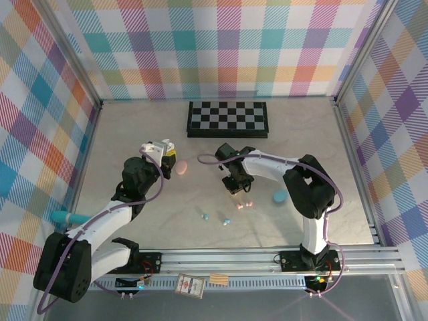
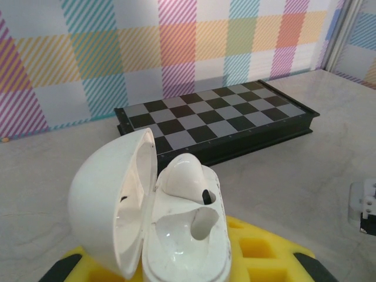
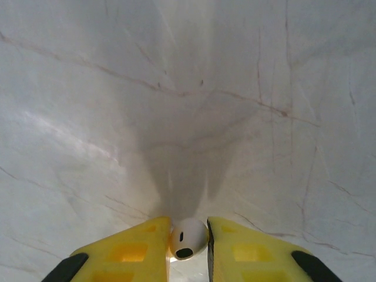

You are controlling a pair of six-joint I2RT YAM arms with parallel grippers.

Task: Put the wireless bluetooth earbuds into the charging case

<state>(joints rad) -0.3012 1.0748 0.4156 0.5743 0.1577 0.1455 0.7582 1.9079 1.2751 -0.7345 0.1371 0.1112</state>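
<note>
While elbow-bent, right end effector (image 1: pixel 235 190) downturned.

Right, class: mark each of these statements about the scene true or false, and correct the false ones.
1. The white charging case in the left gripper has its lid open. True.
2. Both sockets of that case are filled. False: one seated earbud sits in it, and the empty socket beside it holds nothing.
3. The right gripper is closed on a loose white earbud. True.
4. The chessboard lies at the near edge by the arm bases. False: it lies at the far side, near the back wall.
</note>
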